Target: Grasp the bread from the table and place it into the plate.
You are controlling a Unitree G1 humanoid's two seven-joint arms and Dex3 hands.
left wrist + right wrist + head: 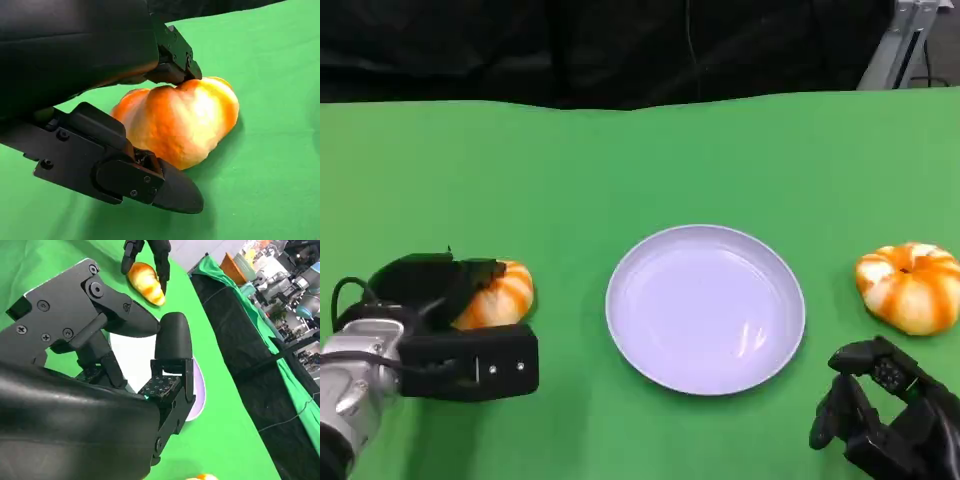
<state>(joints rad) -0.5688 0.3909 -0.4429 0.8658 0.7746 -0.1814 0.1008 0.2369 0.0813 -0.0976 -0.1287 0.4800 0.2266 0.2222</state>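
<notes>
1. Head view, far left: the left hand [445,320] sat around the left bread [500,294] on the green table [720,150], fingers over its top and one below its near side.
2. Left wrist view showed fingers [175,60] touching the bread, but it was not yet gripped or lifted.
3. Best to squeeze gently, lift straight up, then carry it right to the plate [705,305] in the middle, which held nothing.
4. Far right, a second bread [910,285] lay near the right hand [885,415], which held nothing, fingers loosely curled.

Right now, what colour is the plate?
Pale lavender-white, plain and unpatterned. The plate shows best in the head view, between the two breads.
</notes>
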